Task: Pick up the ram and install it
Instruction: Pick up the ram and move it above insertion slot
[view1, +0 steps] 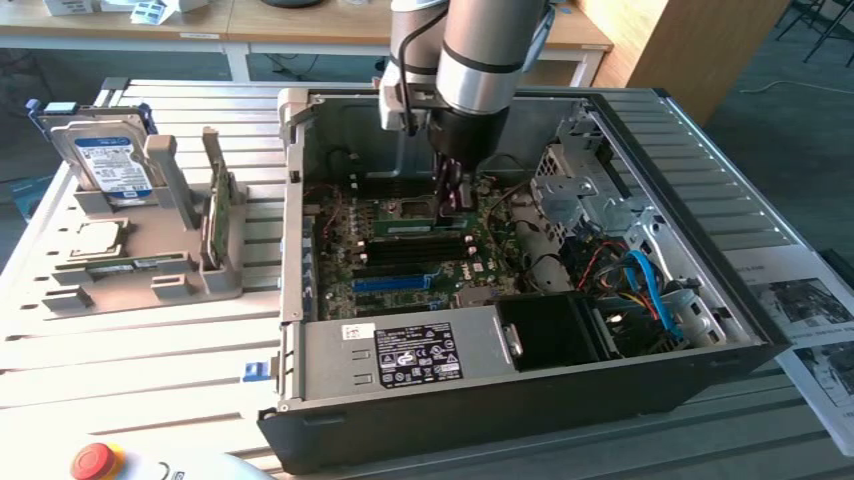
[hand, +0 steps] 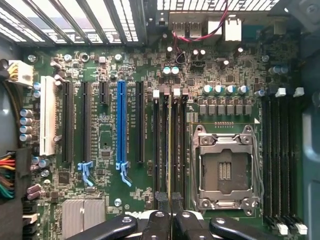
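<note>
1. The ram (hand: 170, 150) hangs edge-on in the end effector (hand: 170, 202), whose fingers are clamped together on it.
2. Its long axis runs parallel to the slots (hand: 163, 150) directly below, beside the CPU socket (hand: 227, 167).
3. All this sits inside the case (view1: 534, 410).

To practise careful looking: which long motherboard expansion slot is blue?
The blue slot, flanked by black slots; every other one is black, except a white slot.
</note>
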